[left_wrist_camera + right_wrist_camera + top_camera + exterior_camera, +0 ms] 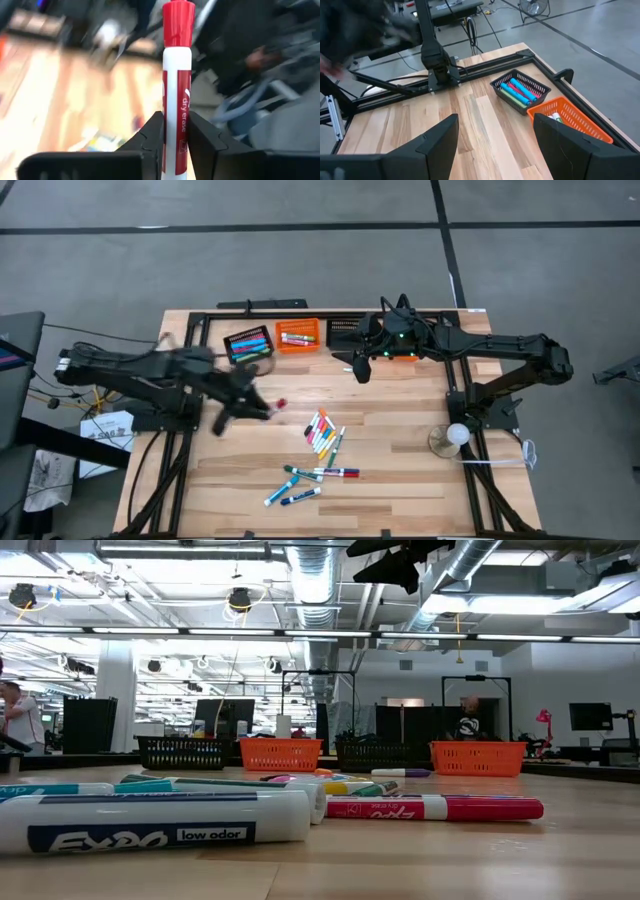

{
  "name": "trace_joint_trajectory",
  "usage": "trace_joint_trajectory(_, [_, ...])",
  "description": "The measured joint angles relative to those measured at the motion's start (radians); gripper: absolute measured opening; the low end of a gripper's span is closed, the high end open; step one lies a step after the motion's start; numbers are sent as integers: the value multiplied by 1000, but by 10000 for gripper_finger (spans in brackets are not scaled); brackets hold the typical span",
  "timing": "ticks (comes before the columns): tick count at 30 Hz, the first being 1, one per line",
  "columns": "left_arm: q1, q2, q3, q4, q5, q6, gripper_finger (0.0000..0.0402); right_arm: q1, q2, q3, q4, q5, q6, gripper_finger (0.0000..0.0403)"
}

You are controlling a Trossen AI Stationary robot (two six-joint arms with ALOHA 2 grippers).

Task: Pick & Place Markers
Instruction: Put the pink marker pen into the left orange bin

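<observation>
My left gripper (243, 402) is over the table's left middle, shut on a white marker with a red cap (281, 403). The same marker (176, 100) fills the left wrist view. Several more markers lie flat on the wood in two loose groups (325, 435) (308, 480), and they show close up in the low view (150, 820) (440, 807). My right gripper (360, 367) hovers open near the far baskets and holds nothing; its fingers (440, 142) stand wide apart. My left gripper pinches the marker's white barrel (176, 145) between its two fingers (150, 137). The marker runs out past the fingertips, with the red cap (178, 22) at its free end, pointing toward the table's right. It looks clear of the table.
Along the far edge stand a black mesh basket holding markers (248, 343) (520, 91), an orange basket holding a few markers (297, 335) (570, 120), another black basket (345, 330) and an orange one under the right arm (405, 357). A round white object (455, 436) sits at the right.
</observation>
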Motion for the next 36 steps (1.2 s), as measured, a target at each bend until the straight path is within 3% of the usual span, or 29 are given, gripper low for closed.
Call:
trace_joint_trajectory(13, [432, 381, 0, -69, -3, 234, 61, 0, 0, 0, -1, 0, 0, 249])
trace_joint_trajectory(17, [534, 450, 2, -69, -76, 322, 61, 0, 0, 0, -1, 0, -1, 249])
trace_joint_trajectory(25, [638, 532, 93, -72, -173, 515, 61, -2, 0, 0, 0, 8, -54, 249])
trace_joint_trajectory(36, [771, 705, 275, -106, -188, 831, 60, -7, 0, 0, 15, 25, -42, 249])
